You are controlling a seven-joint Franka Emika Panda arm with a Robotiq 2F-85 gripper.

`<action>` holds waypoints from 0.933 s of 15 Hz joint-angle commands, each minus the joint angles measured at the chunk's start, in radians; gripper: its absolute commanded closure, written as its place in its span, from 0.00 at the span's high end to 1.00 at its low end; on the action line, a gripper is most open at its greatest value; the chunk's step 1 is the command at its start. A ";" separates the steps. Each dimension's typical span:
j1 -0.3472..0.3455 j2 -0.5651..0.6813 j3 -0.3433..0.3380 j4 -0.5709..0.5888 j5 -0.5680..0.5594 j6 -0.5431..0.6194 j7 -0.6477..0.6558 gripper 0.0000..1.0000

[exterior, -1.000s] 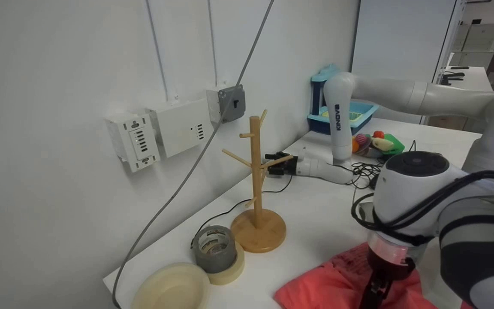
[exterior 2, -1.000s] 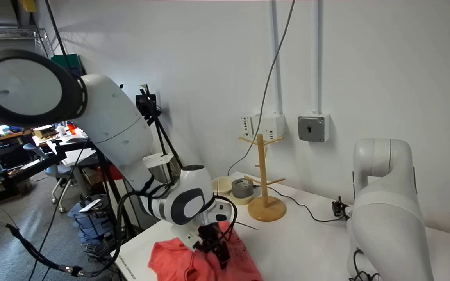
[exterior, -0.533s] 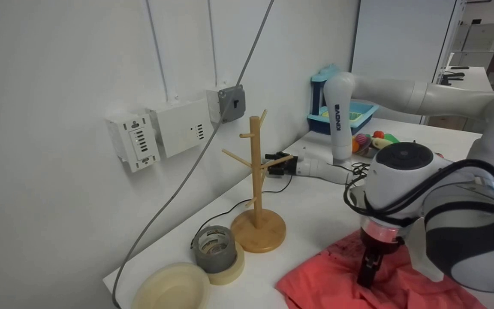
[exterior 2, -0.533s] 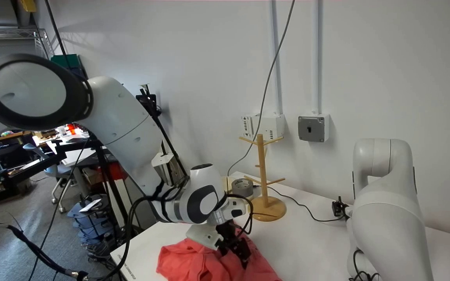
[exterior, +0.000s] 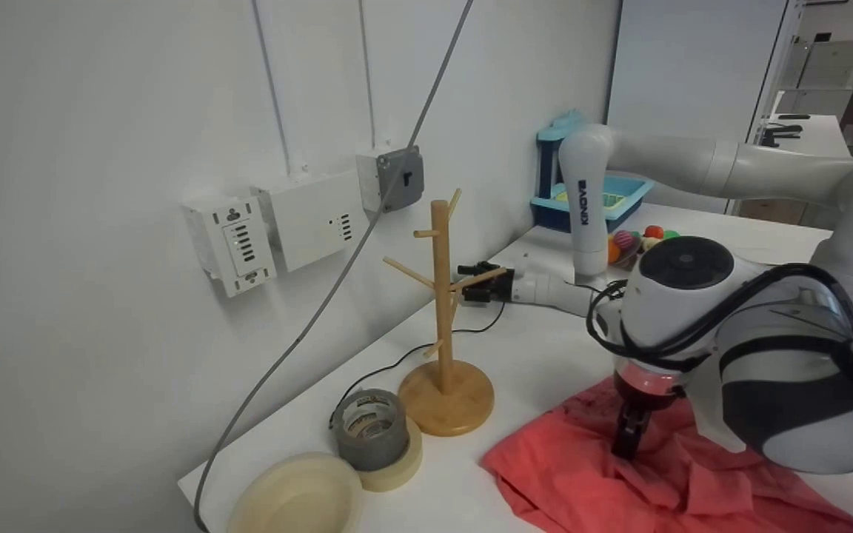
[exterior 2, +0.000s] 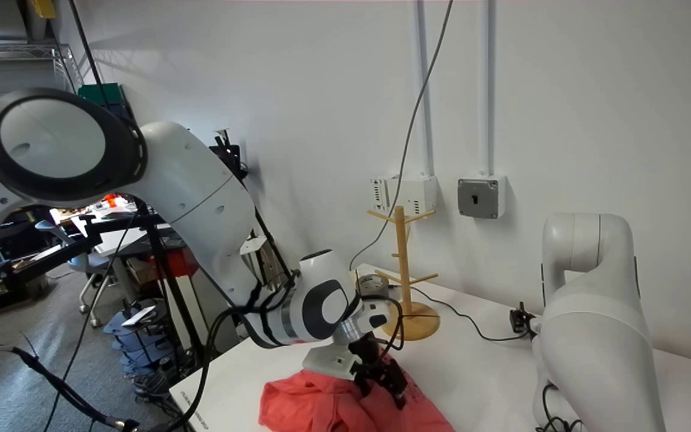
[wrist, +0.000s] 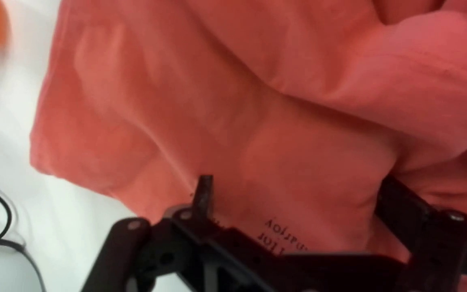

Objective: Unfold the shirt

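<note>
The shirt (exterior: 567, 477), coral-red and wrinkled, lies heaped on the white table with raised folds on its right side. It also shows in the remaining exterior view, where the shirt (exterior 2: 315, 399) is cut off by the lower edge. Dark print marks one part of the cloth in the wrist view, beside my gripper (wrist: 294, 181). Its fingers stand wide apart, pointing down at the fabric. The right-hand finger (wrist: 399, 211) presses into the shirt and creases it; the left-hand finger (wrist: 204, 190) lies over flatter cloth. No cloth is pinched between them.
A wooden mug tree (exterior: 443, 311), tape rolls (exterior: 375, 451) and a cream bowl (exterior: 297, 500) stand along the wall side. A parked Kinova arm (exterior 2: 600, 324) occupies the table beyond the shirt. Toy food (exterior: 623, 244) and a blue tray (exterior: 630, 200) sit farther back.
My gripper has moved away from the table's near edge, rightward in an exterior view. The shirt has slid the same way with it. The jaws have stayed wide.
</note>
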 commanded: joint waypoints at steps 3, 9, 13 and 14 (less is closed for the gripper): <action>0.015 -0.096 -0.028 -0.079 -0.006 -0.029 0.057 1.00; -0.010 -0.346 -0.028 -0.305 -0.006 -0.043 0.155 1.00; -0.072 -0.524 0.022 -0.459 0.014 -0.033 0.184 1.00; -0.093 -0.570 0.041 -0.496 0.025 -0.028 0.186 1.00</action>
